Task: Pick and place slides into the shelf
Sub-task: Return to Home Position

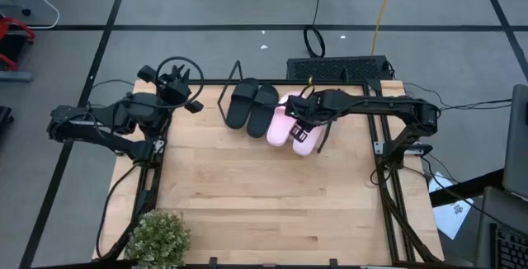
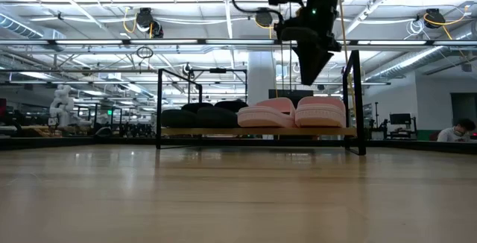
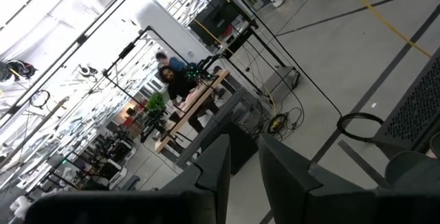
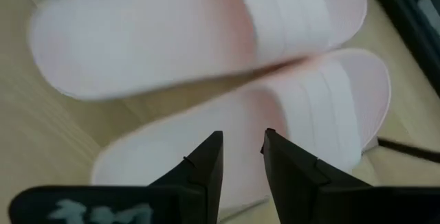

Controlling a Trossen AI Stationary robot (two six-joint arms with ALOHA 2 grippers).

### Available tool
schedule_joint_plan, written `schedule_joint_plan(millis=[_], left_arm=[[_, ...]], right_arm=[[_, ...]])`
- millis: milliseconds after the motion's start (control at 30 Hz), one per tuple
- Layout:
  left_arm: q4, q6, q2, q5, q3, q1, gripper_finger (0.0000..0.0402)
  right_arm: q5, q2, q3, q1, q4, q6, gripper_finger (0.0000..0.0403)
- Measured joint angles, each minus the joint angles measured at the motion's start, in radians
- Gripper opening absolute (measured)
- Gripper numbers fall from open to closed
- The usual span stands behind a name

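On the tabletop, one shelf holds two black slides, two pink slides.

- pink slides: pale pink throughout, straps ribbed with fine lighter lines; directly beneath the right pincer.
- black slides: matte black, plain; just past the pink pair, on the side toward the left pincer.
- shelf: light wood board, black rod legs.
- worktop: blond wood, banded plank grain.
- both pincers: near black; the right one's body carries pale marking.
- plant: grey-green foliage, well apart from both pincers.
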Motion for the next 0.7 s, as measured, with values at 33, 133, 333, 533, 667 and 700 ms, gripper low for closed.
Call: schedule_joint_plan(millis=[33,133,333,533,667,700], left_arm=[[0.000,0.005,0.000,0.000,0.000,0.000,0.0086],[0.000,0.026,0.000,0.000,0.000,0.000,0.0086],[0.001,0.031,-0.010,-0.002,0.000,-0.023,0.0086],[0.003,-0.046,-0.070,-0.061,0.000,-0.111,0.0086],[0.000,-0.151,-0.103,-0.163,0.000,-0.181,0.0086],[-0.001,-0.193,-0.107,-0.214,0.000,-0.204,0.0086]], right_arm=[[0.002,-0.009,0.000,0.002,0.016,0.000,0.0096],[0.003,-0.051,0.000,0.009,0.101,-0.012,0.0096],[0.009,-0.195,0.000,0.040,0.344,-0.109,0.0096],[0.035,-0.349,0.000,0.077,0.396,-0.181,0.0096],[0.034,-0.426,0.000,0.096,0.394,-0.183,0.0096],[0.034,-0.444,0.000,0.099,0.394,-0.182,0.0096]])
